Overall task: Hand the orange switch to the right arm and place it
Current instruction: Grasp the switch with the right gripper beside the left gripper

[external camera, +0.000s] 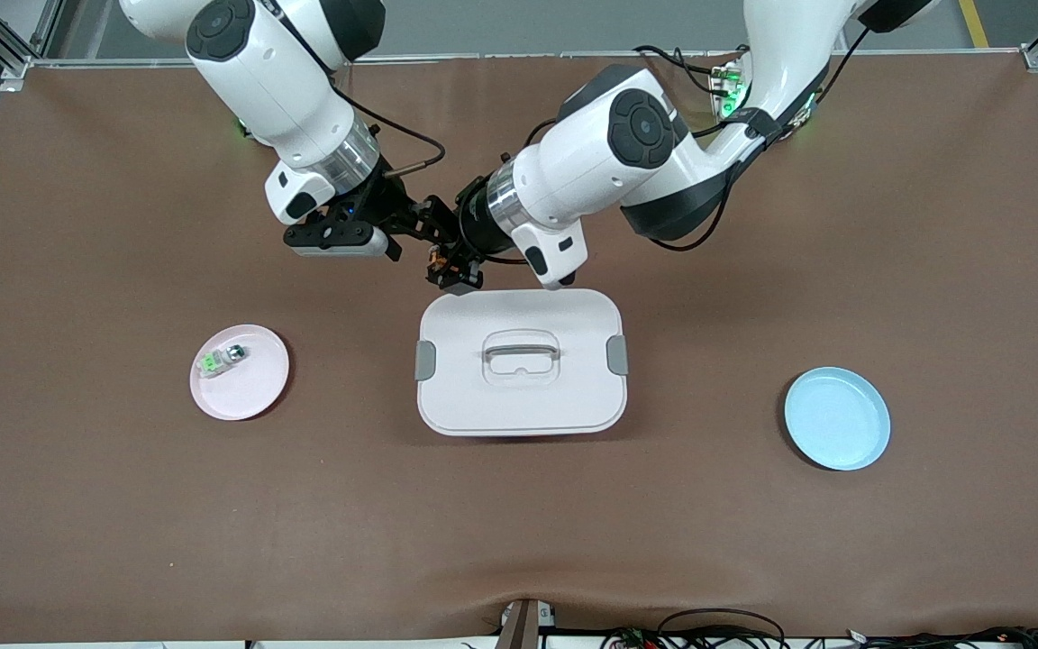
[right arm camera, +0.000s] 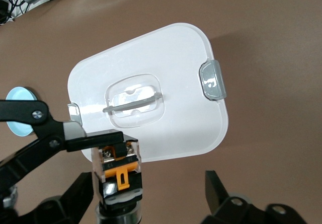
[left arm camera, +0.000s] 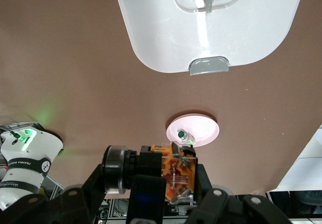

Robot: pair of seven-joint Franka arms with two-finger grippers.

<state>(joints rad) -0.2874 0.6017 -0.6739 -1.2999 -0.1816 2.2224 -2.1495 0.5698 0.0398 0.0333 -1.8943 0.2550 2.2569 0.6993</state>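
Note:
The orange switch, a small black block with an orange and clear end, hangs in the air high above the table. My left gripper is shut on it, holding it end to end. In the left wrist view the switch fills the space between the left gripper's fingers. My right gripper meets it from the right arm's end. In the right wrist view the right gripper is open, and the switch stands between its fingers, close to one finger and well apart from its mate.
A white lidded box with grey clips lies mid-table, nearer the front camera than the grippers. A pink plate toward the right arm's end holds a small green-and-clear component. A bare blue plate sits toward the left arm's end.

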